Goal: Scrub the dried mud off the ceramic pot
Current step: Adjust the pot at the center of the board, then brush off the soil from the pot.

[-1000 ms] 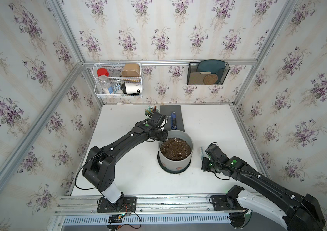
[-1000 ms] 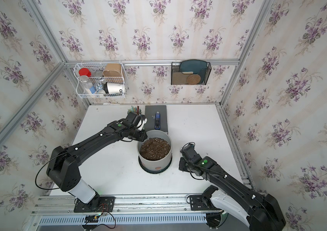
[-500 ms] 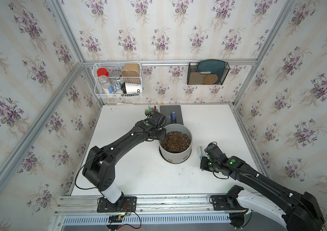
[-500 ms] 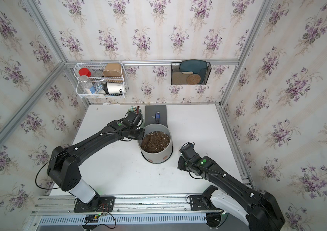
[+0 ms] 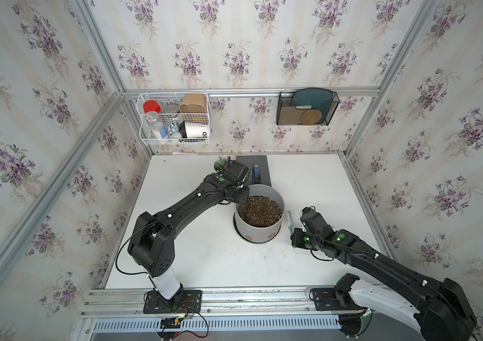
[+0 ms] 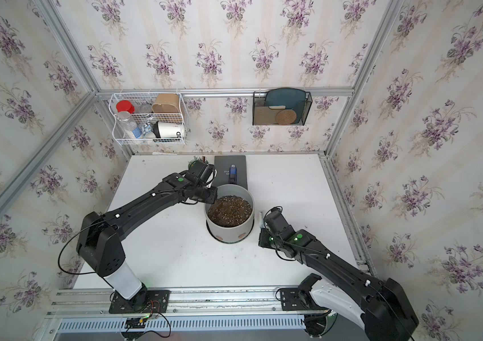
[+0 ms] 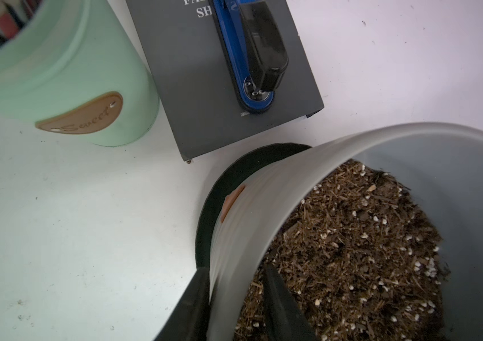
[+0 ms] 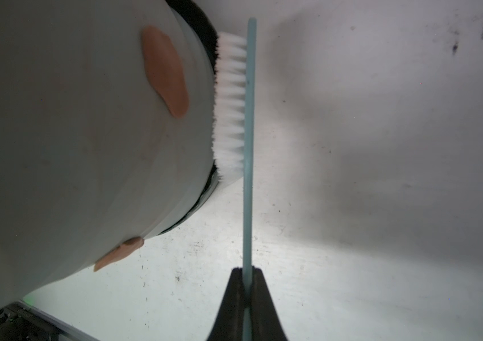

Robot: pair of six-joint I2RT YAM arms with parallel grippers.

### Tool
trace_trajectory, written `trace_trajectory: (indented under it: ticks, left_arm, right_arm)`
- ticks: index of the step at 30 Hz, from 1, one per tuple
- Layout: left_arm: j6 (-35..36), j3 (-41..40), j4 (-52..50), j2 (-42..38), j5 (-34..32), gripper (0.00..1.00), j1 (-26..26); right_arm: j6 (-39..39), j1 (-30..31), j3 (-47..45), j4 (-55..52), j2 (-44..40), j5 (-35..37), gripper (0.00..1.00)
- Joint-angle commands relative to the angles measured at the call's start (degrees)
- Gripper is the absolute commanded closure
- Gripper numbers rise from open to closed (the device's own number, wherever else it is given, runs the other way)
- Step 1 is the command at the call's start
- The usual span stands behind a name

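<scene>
The ceramic pot is light grey, full of dark soil, and stands on a black saucer at mid-table. Reddish-brown dried mud patches stick to its wall, two low on the front. My left gripper straddles the back-left rim. One finger lies against the outer wall. The other hangs inside the pot above the soil, a little off the wall, so the gripper is open. My right gripper is shut on a light-blue brush, whose white bristles touch the pot's lower wall.
A mint-green pencil cup and a dark book with a blue stapler on it lie just behind the pot. A wire basket and a black holder hang on the back wall.
The pot has shifted toward the back of the table compared with a second ago. My left jaws have widened on the rim. The right gripper still holds the brush beside the pot.
</scene>
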Motion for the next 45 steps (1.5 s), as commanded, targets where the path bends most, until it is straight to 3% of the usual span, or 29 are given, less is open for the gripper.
trace_trajectory:
  ticks: [1, 10, 17, 41, 45]
  left_arm:
    - [0.28, 0.52, 0.91, -0.19, 0.52, 0.66, -0.09]
    - [1.13, 0.43, 0.6, -0.83, 0.94, 0.71, -0.05]
    - [0.92, -0.1, 1.14, -0.75, 1.11, 0.73, -0.09]
    - [1.15, -2.25, 0.43, -1.96, -0.28, 0.75, -0.07]
    - [1.27, -2.34, 0.51, -1.98, -0.36, 0.75, -0.06]
  right_arm:
    - [-1.71, -0.27, 1.17, 1.93, 2.4, -1.77, 1.0]
    - [-2.66, -0.45, -0.54, 7.07, 3.35, -8.7, 1.0]
    - [-2.29, -0.45, -0.55, 7.69, 0.46, -8.34, 1.0]
    - [-1.28, -1.78, 2.07, -5.29, -9.68, 4.12, 1.0]
    - [-2.23, -2.9, 1.7, -5.39, -8.79, 1.21, 1.0]
